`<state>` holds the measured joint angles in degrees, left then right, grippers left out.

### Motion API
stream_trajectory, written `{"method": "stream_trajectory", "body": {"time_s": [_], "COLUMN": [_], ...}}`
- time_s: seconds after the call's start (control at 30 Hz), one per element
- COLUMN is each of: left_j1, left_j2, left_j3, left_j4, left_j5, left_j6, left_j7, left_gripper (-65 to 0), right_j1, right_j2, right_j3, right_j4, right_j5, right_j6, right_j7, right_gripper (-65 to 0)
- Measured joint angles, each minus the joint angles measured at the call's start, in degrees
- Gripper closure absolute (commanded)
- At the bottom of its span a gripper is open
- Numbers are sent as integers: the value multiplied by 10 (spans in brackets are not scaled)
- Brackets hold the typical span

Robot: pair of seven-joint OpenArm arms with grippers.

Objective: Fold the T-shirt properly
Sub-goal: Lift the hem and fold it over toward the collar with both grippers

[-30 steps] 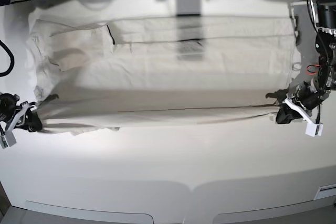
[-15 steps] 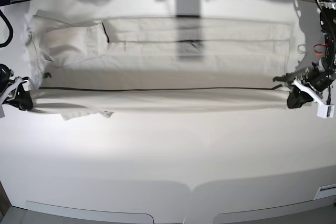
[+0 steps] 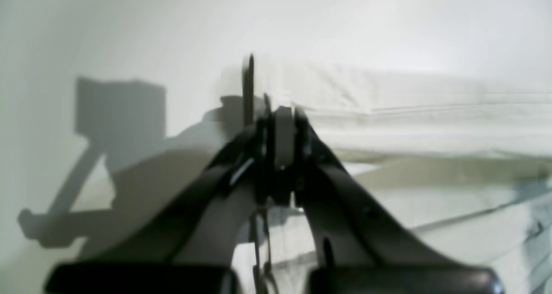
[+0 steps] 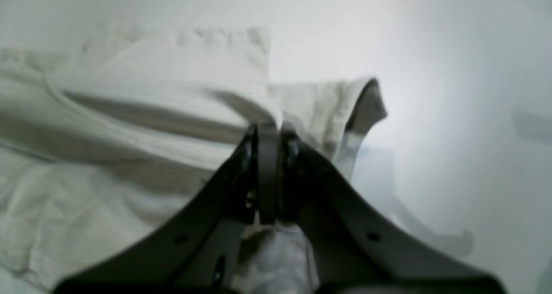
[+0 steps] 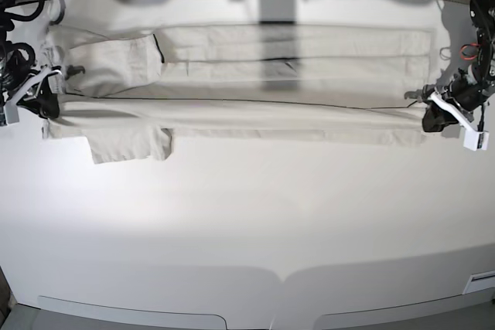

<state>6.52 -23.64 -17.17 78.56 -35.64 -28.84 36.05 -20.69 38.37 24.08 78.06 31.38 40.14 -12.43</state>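
T-shirt [image 5: 255, 75] lies stretched across the table's [image 5: 247, 222] far half. Left gripper [image 5: 428, 116] and right gripper [image 5: 46, 103] are each clamped on an end of its folded edge. If you pull unevenly, the fold may skew or slip.

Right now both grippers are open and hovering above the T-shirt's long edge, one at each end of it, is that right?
Not quite. The left gripper and right gripper are each shut on the T-shirt, not open; both wrist views show fabric pinched between closed jaws. They are indeed at opposite ends of its long edge.
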Motion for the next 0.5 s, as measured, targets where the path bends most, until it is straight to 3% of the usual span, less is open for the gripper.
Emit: {"method": "stream_trajectory", "body": {"time_s": [0.23,0.5], "left_j1": [33,45], "left_j2": [0,0], "left_j3": [0,0], "left_j4": [0,0], "left_j5": [48,52], "left_j6": [0,2], "left_j7": [-21,-28], "left_gripper": [0,0], "right_j1": [-6,-6], "right_j2": [-35,-51], "right_j3": [3,3], "right_j4": [0,0], "right_j5": [-49,-82], "right_j6": [0,0], "right_j7": [11,10], "right_gripper": [0,0]}}
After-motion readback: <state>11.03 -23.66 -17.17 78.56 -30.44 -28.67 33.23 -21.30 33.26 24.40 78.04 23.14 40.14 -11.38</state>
